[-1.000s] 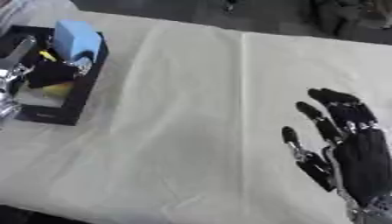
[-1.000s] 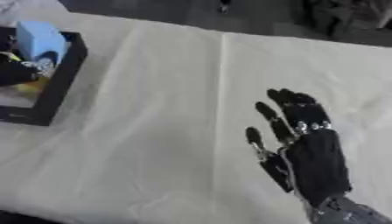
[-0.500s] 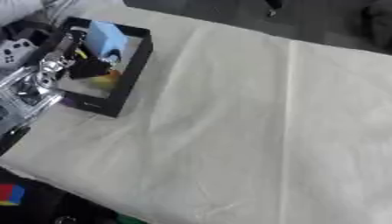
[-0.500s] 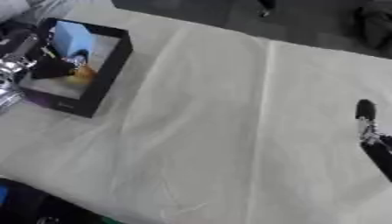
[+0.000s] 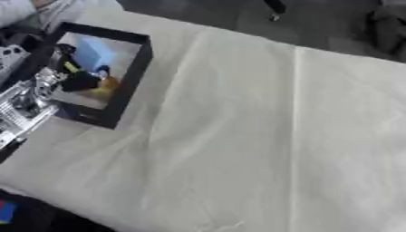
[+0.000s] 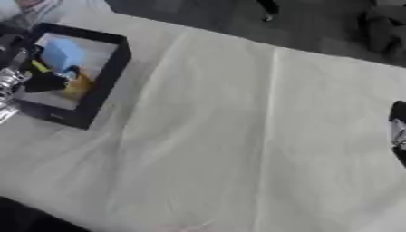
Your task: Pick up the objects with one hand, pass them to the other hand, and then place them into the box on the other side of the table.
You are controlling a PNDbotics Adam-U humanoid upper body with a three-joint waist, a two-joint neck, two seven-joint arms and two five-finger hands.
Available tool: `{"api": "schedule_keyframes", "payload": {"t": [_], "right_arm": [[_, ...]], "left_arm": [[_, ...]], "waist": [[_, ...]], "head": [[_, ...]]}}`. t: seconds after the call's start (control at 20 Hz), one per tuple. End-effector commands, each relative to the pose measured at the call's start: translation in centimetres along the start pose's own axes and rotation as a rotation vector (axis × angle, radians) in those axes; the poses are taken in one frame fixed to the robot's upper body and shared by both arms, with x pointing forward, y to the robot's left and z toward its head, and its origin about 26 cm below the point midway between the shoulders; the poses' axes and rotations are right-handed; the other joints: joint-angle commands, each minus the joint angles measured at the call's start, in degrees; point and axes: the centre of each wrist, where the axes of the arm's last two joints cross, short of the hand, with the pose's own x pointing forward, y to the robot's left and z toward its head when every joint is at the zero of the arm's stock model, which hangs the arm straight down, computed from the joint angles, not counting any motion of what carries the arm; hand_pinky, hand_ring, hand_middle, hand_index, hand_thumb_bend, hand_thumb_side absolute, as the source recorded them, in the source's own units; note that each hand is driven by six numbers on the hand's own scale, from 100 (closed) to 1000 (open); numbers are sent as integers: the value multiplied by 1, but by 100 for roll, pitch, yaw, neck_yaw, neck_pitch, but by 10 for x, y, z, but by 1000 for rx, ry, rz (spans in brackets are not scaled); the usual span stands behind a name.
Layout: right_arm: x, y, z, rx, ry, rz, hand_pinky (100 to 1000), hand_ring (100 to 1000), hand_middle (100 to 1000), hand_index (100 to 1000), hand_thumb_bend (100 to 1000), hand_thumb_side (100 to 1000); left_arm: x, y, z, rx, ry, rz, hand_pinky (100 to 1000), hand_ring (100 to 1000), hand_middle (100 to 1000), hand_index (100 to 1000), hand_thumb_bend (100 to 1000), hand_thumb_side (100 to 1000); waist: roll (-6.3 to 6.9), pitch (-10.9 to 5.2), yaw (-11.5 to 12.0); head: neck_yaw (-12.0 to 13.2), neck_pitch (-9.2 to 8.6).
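Black box (image 5: 131, 77) sits at the table's (image 5: 262, 136) left side, open top, long axis running away from the robot and slightly askew. Inside: a light blue block (image 5: 94, 52) toward the far end, a thin yellow piece (image 5: 70, 67), the left hand's black fingers and something orange (image 5: 107, 84) beside them; their exact shapes cannot be made out. The left hand (image 5: 31, 97) reaches in from the left edge, silver parts just over the box's near-left wall, its black fingers by the blue block; whether its fingers are curled round anything or spread cannot be told, the metal blurs together. The right hand (image 6: 398, 129) shows only as a dark sliver at the right edge of the right eye view, well apart from the box, finger state unreadable. White cloth between the two hands carries no loose objects in view. Judgement: the placing step is under way or just ending on the left side. The left hand is the one at the box; the right lies far across the cloth.
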Motion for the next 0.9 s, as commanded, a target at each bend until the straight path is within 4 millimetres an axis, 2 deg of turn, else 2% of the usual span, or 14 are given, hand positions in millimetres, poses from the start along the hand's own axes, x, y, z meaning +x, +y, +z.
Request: {"api": "schedule_keyframes", "payload": {"t": [0.05, 0.15, 0.3, 0.6, 0.65, 0.75, 0.9], "right_arm": [[-4, -4, -7, -175, 94, 120, 691, 770, 758, 744, 296, 213], [-4, -5, -8, -176, 96, 123, 689, 769, 758, 744, 289, 218], [-5, -5, -9, -181, 94, 129, 692, 769, 758, 744, 288, 220], [-8, -6, -11, -188, 100, 142, 689, 769, 759, 744, 280, 225], [-9, -7, -11, -190, 102, 145, 688, 769, 759, 744, 277, 227], [-11, -8, -14, -198, 116, 153, 680, 770, 760, 746, 265, 233], [-18, -10, -19, -208, 157, 163, 670, 774, 763, 748, 239, 242]], "left_arm": [[-5, 18, -12, 223, 178, -75, 995, 586, 658, 836, 800, 401], [-10, 19, -16, 253, 194, -93, 1000, 611, 680, 860, 915, 429], [-13, 21, -21, 294, 201, -123, 1000, 624, 693, 877, 1000, 475], [-12, 26, -22, 289, 199, -133, 1000, 634, 700, 890, 1000, 525], [-10, 28, -21, 280, 193, -125, 1000, 619, 693, 882, 938, 532], [0, 36, -11, 283, 147, -86, 1000, 567, 681, 878, 756, 575], [23, 51, 22, 278, 34, 43, 1000, 499, 709, 869, 567, 713]], "waist": [[42, -77, 2], [50, -82, 11], [67, -95, 18], [109, -122, 30], [118, -128, 39], [133, -135, 59], [155, -147, 93]], "head": [[-15, -54], [1, -45], [20, -22], [11, 34], [-3, 46], [-107, 77], [-402, 119]]}}
